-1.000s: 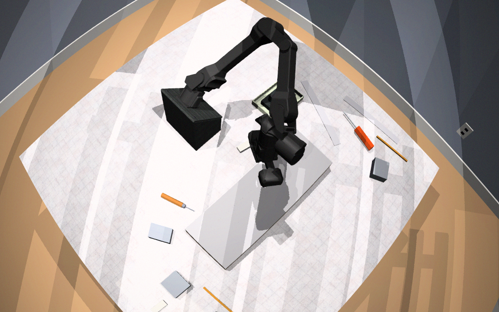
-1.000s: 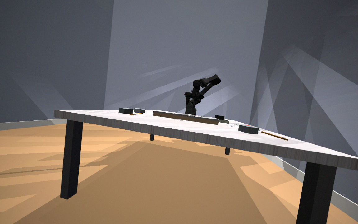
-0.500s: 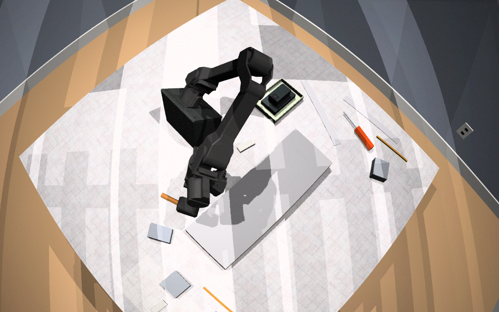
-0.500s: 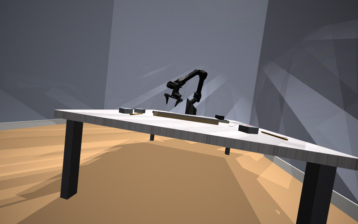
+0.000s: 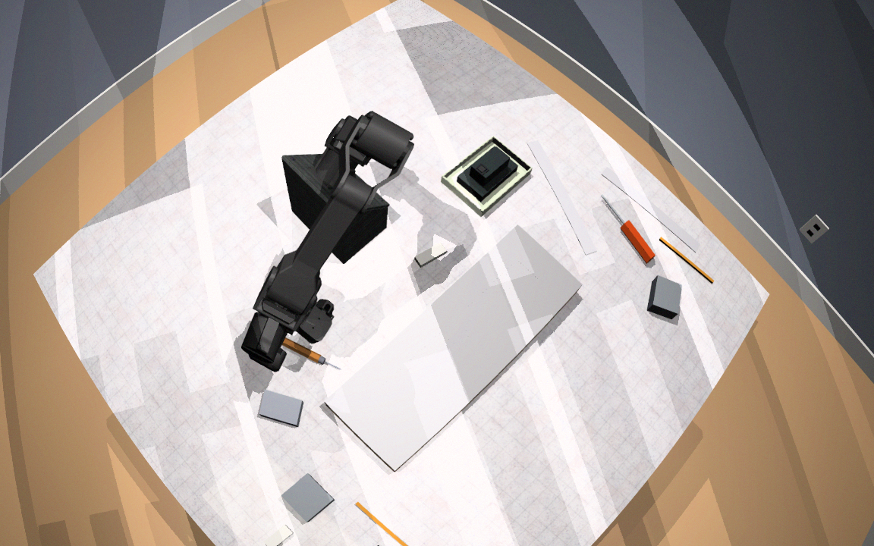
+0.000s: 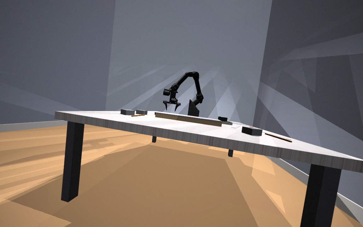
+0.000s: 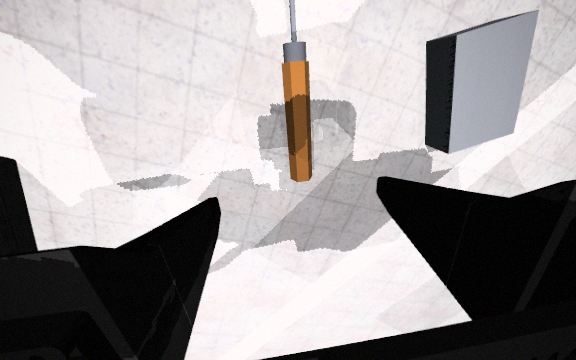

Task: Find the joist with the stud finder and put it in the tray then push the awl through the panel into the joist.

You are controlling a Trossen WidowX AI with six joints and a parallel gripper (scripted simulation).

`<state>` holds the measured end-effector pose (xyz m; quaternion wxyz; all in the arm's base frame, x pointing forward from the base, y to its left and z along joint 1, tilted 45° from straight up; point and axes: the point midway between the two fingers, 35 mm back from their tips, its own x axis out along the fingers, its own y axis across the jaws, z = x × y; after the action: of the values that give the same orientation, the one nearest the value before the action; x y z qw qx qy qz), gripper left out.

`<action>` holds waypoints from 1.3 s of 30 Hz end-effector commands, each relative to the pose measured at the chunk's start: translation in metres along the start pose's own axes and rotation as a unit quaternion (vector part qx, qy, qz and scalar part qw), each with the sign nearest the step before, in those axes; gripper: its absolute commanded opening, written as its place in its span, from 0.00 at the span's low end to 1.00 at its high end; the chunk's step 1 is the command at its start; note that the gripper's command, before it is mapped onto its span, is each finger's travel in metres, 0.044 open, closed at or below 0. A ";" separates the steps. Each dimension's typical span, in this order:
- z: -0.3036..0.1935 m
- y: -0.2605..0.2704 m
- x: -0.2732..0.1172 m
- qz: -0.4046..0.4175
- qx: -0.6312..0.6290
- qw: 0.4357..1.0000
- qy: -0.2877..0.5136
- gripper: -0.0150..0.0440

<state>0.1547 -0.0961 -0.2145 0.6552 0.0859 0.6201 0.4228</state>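
My gripper [image 5: 292, 335] [image 6: 171, 110] [image 7: 300, 194] is open and empty, above the table at the awl's handle end. The awl [image 5: 304, 350] [image 7: 298, 120] lies on the table, with an orange handle and a thin grey shaft; in the wrist view its handle end is between and just beyond the fingertips. In the top view the gripper hides part of the handle. The black stud finder [image 5: 495, 166] [image 6: 222, 119] rests in the pale green tray [image 5: 460, 197] [image 6: 227, 123]. The light grey floor panel [image 5: 419, 366] [image 6: 187, 119] lies right of the awl's tip. No hole or joist is discernible.
A grey block [image 5: 281, 407] [image 7: 488, 85] sits near the awl. Other grey blocks [image 5: 307, 497] [image 5: 664, 296] stand farther off. A red-handled tool [image 5: 637, 240], an orange stick [image 5: 686, 259] and thin strips [image 5: 566, 203] lie to the right. A small pale block [image 5: 430, 255] lies between arm base and panel.
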 end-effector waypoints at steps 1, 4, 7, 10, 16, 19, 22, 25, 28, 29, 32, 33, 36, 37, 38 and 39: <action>-0.003 -0.002 0.003 0.005 -0.001 1.000 0.001 1.00; -0.002 -0.005 0.003 0.005 -0.001 1.000 0.001 1.00; -0.001 -0.008 0.003 0.005 -0.001 1.000 0.001 1.00; 0.000 -0.010 0.003 0.004 -0.001 1.000 0.001 1.00; 0.001 -0.010 0.009 0.005 -0.001 1.000 0.001 1.00; 0.001 -0.011 0.014 0.005 -0.001 1.000 0.001 1.00; 0.002 -0.011 0.019 0.005 -0.001 1.000 0.002 1.00; 0.002 -0.011 0.024 0.005 -0.001 1.000 0.001 1.00; 0.003 -0.011 0.028 0.005 -0.001 1.000 0.001 1.00; 0.003 -0.011 0.030 0.005 -0.001 1.000 0.001 1.00; 0.003 -0.010 0.035 0.005 -0.001 1.000 0.001 1.00; 0.003 -0.010 0.036 0.005 -0.001 1.000 0.001 1.00; 0.004 -0.010 0.041 0.005 -0.001 1.000 0.001 1.00; 0.004 -0.010 0.043 0.005 -0.001 1.000 0.001 1.00; 0.004 -0.010 0.045 0.005 -0.001 1.000 0.001 1.00; 0.004 -0.010 0.046 0.005 -0.001 1.000 0.000 1.00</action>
<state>0.1590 -0.0771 -0.2489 0.6543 0.0820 0.6189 0.4268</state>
